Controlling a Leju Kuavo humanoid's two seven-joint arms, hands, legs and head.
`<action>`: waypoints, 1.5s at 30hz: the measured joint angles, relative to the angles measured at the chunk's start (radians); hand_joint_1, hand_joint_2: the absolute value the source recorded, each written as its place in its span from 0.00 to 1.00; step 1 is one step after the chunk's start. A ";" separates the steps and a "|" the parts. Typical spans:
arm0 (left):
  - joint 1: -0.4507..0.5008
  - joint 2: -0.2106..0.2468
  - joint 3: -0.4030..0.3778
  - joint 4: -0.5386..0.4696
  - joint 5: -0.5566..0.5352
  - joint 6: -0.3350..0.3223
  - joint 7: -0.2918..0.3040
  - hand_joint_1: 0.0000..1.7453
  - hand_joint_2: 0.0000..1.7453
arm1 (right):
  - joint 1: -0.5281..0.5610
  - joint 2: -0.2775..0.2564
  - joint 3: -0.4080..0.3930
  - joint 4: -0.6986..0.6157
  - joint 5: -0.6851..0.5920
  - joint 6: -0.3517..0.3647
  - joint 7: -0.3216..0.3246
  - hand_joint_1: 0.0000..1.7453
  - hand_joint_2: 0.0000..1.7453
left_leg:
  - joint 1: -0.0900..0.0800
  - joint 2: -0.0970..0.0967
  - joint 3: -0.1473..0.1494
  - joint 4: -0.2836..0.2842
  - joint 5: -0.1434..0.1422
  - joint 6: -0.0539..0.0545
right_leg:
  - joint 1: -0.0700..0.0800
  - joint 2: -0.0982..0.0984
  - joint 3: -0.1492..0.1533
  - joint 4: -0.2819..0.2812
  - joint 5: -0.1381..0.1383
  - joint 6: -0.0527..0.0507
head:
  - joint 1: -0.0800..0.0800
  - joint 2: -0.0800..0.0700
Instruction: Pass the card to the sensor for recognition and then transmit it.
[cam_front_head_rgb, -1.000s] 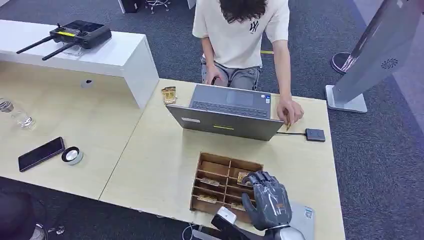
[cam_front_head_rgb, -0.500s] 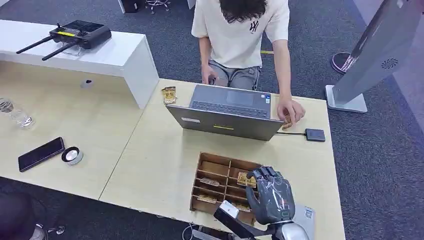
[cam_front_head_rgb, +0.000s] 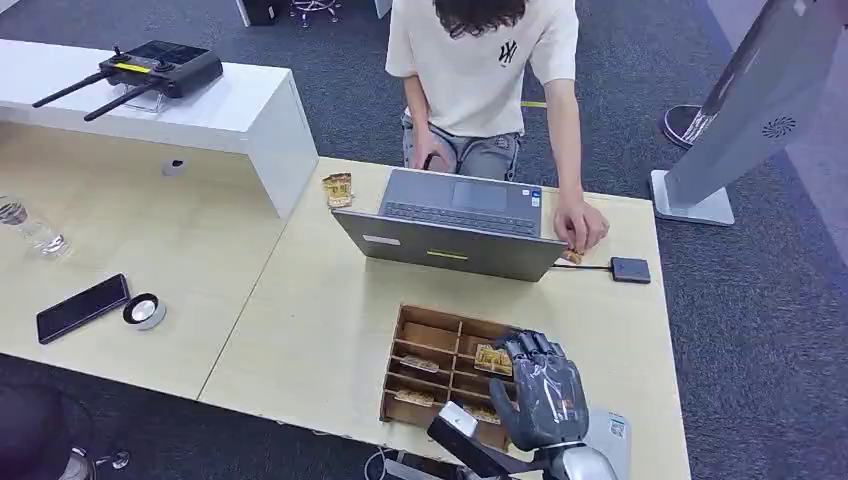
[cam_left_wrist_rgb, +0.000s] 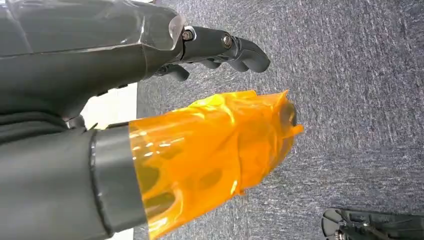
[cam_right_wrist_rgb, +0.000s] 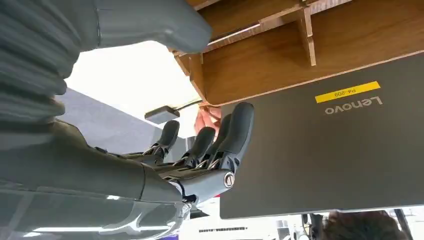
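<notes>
Brown wooden tray (cam_front_head_rgb: 409, 330), grey laptop (cam_front_head_rgb: 450, 245)

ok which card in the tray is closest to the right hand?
The card in the wooden tray's right column, just beside the right hand's fingertips. The others lie in compartments farther left or nearer the robot.

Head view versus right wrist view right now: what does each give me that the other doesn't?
Head view alone: the cards in the tray, including the card just ahead of the right hand, plus the phone and the person's torso.

Right wrist view alone: the fingers seen from the side, spread with nothing between them, and the Lenovo label on the laptop lid.

Both: the wooden tray, the laptop, the small black sensor on its cable, and the person's hand beside it.
</notes>
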 joint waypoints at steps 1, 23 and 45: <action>0.000 0.000 0.000 0.000 0.000 0.000 0.000 0.00 0.00 | 0.000 0.002 0.000 0.000 0.000 0.000 0.000 0.47 1.00 | 0.000 0.000 0.000 0.000 0.000 0.000 | 0.000 0.000 0.000 0.000 0.000 0.000 | 0.000 0.000; 0.000 0.000 0.001 0.000 -0.018 0.000 -0.002 0.00 0.00 | -0.020 0.023 0.000 0.071 0.024 -0.013 0.012 0.50 1.00 | 0.000 0.000 0.000 0.000 0.000 0.000 | 0.000 0.000 0.000 0.000 0.000 0.000 | 0.000 0.000; -0.001 0.000 0.012 0.001 -0.036 0.000 -0.014 0.00 0.00 | -0.020 0.025 -0.009 0.122 0.038 -0.033 0.012 0.46 1.00 | 0.000 0.000 0.000 0.000 0.000 0.000 | 0.000 0.000 0.000 0.000 0.000 0.000 | 0.000 0.000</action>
